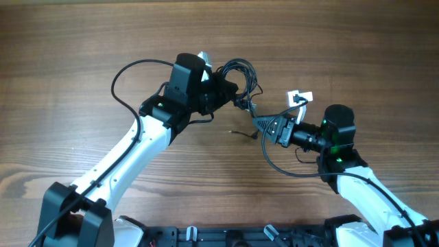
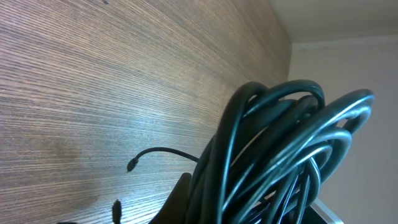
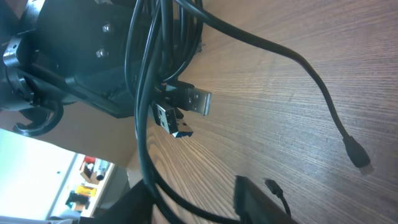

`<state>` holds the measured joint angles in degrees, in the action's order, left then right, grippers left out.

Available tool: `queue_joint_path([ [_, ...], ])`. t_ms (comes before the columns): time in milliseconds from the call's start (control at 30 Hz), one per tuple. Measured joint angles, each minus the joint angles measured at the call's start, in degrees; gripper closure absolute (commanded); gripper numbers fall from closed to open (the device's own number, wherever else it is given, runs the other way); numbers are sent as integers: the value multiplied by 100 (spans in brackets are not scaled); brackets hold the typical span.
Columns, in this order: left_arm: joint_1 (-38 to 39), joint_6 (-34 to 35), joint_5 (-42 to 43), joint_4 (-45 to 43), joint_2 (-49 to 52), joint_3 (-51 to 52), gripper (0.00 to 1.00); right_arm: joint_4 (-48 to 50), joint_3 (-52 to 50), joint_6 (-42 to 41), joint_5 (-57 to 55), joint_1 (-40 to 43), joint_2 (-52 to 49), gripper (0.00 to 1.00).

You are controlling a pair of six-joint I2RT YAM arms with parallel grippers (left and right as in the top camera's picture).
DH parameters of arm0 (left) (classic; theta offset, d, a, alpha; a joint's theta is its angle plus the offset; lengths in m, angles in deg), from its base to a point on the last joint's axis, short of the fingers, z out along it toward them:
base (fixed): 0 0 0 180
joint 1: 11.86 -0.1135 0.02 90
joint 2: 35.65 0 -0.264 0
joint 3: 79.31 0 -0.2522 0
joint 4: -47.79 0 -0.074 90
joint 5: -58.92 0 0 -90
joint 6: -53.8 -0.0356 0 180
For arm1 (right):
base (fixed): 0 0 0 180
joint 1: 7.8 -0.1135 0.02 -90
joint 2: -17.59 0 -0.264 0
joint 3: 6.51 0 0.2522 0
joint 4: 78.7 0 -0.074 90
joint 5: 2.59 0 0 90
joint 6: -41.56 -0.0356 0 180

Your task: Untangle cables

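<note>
The cables [image 1: 238,71] form a knotted black bundle hanging from my left gripper [image 1: 223,92], which is shut on it. In the left wrist view the bundle [image 2: 280,143] fills the right half, beside one dark finger [image 2: 180,199]. Two loose plug ends [image 2: 132,165] lie on the wood below. My right gripper [image 1: 256,123] points left, just under the bundle. In its wrist view the jaws [image 3: 193,208] stand apart, and one strand [image 3: 186,202] crosses the gap between them. Two USB plugs [image 3: 193,99] dangle from the bundle [image 3: 155,62]. Another strand ends in a small plug [image 3: 357,152].
A small white object [image 1: 300,97] is mounted on the right gripper. Thicker arm cables [image 1: 288,170] loop beside the left arm [image 1: 127,75] and under the right arm. A loose cable end [image 1: 243,132] rests on the wood.
</note>
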<state>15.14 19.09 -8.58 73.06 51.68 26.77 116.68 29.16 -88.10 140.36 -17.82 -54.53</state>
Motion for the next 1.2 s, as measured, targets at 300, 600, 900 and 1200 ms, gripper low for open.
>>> queue_joint_path([
  [300,0,17,-17,0,0,0,96,2,0,11,2,0,0,62],
  [600,-15,35,-17,0,0,0,96,570,0,387,127,138,28,23],
  [900,-17,37,-17,39,0,0,96,732,0,935,162,691,223,12],
  [1200,-17,-1333,549,284,0,0,96,1071,0,1193,63,691,229,18],
])
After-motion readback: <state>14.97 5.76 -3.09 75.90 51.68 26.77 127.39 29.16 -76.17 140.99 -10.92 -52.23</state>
